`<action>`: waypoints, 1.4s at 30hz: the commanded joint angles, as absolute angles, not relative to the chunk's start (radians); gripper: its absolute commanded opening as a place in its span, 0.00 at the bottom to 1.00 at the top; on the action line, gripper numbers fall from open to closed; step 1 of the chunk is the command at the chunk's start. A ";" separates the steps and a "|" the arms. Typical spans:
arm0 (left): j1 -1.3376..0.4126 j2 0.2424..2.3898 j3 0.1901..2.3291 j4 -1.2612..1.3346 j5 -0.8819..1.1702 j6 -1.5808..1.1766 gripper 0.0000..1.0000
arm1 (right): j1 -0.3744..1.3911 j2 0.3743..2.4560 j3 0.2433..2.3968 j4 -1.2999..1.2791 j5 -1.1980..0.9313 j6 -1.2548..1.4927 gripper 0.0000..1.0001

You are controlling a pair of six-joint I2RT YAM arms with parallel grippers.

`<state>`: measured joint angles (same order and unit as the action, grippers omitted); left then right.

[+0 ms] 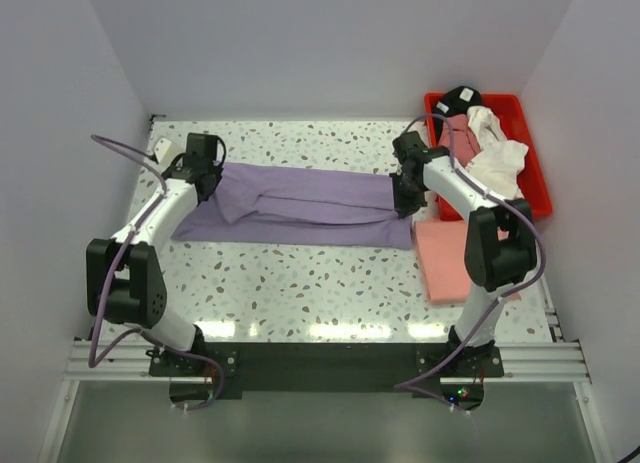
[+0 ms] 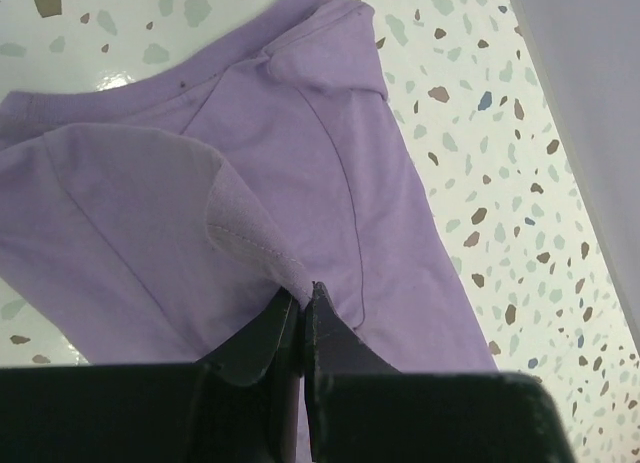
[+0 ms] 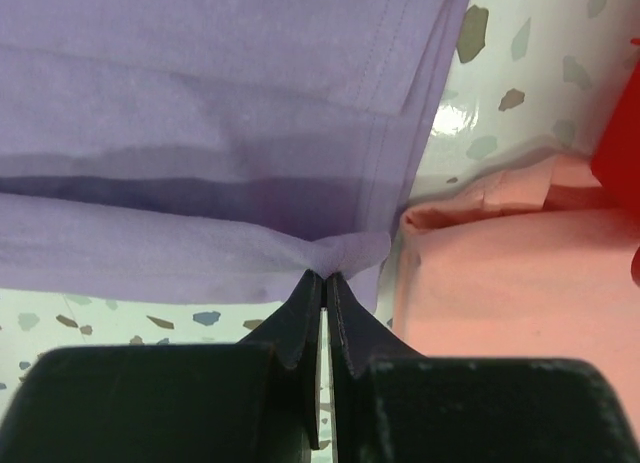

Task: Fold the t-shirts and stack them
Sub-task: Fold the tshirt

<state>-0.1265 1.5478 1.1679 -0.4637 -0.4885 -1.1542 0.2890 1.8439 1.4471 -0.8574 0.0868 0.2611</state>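
1. Speckled white bench [image 1: 300, 283] fills the booth, with plain pale walls on three sides. Both arms are bolted at its near edge.
2. Nearest, on the right, a salmon-pink t-shirt [image 1: 440, 263] lies flat on the bench as a folded rectangle. The right arm reaches over part of it.
3. Across the middle of the bench a lavender t-shirt [image 1: 300, 203] stretches from left to right in a long band, its long edges folded in over itself. Its right end lies just beside the far edge of the salmon-pink t-shirt.
4. At the shirt's left end, by a sleeve, the left fingers [image 2: 262, 333] are pinched almost together on a raised ridge of lavender cloth.
5. At the right end, the right fingers [image 3: 295, 323] are closed tight on a gathered corner of the hem.
6. Farthest back, in the right corner, a red bin [image 1: 538, 178] holds a loose heap: a white t-shirt [image 1: 500, 153] draped toward the near rim, a dusty-rose t-shirt [image 1: 455, 128] beside it, and a black t-shirt [image 1: 460, 98] at the far end.
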 commanded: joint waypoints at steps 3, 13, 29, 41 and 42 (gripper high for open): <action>-0.121 1.640 1.272 -0.436 -0.554 -1.127 0.00 | 0.270 1.907 1.540 -0.882 0.113 0.239 0.04; -0.097 1.848 1.469 -0.422 -0.512 -1.089 0.06 | 0.241 2.013 1.634 -0.868 0.147 0.256 0.16; -0.094 1.715 1.326 -0.391 -0.398 -0.988 1.00 | 0.281 1.824 1.546 -0.724 -0.106 0.153 0.99; -0.098 1.675 1.144 -0.354 -0.255 -0.953 0.83 | 0.357 1.845 1.410 -0.640 -0.126 0.201 0.99; -0.097 1.678 1.138 -0.353 -0.250 -0.951 0.74 | 0.357 1.845 1.402 -0.641 -0.115 0.201 0.99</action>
